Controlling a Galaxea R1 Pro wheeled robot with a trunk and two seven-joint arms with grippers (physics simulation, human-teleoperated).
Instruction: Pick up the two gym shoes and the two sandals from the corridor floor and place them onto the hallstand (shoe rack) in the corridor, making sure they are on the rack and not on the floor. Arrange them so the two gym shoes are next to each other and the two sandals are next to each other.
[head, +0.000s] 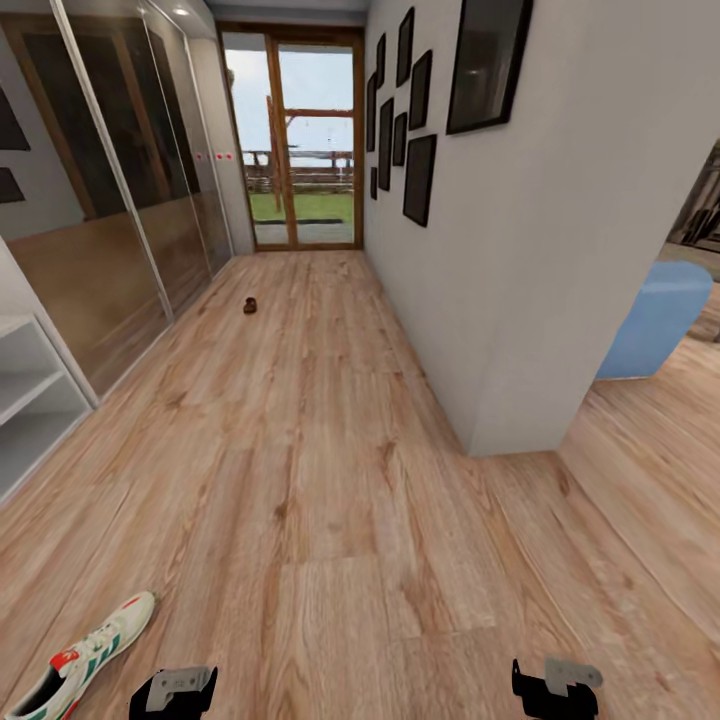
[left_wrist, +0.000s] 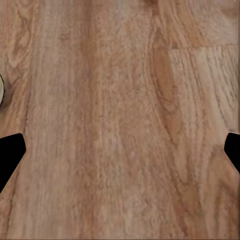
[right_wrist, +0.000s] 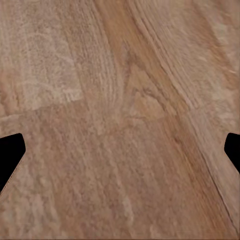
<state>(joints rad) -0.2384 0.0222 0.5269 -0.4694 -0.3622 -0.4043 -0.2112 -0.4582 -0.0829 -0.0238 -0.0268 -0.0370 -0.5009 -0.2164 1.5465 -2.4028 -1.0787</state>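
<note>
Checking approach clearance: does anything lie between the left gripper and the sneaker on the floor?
Nothing visible does. Only bare wood-plank floor separates the left gripper from the white sneaker lying close beside it.

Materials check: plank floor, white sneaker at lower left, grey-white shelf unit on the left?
Light brown plank corridor floor: wood-look, matte, with visible grain and knots; possibly laminate. White lace-up gym shoe: smooth leather-like upper with green stripes and a red tongue tab. Pale grey-white hallstand: flat painted board, no grain showing.
</note>
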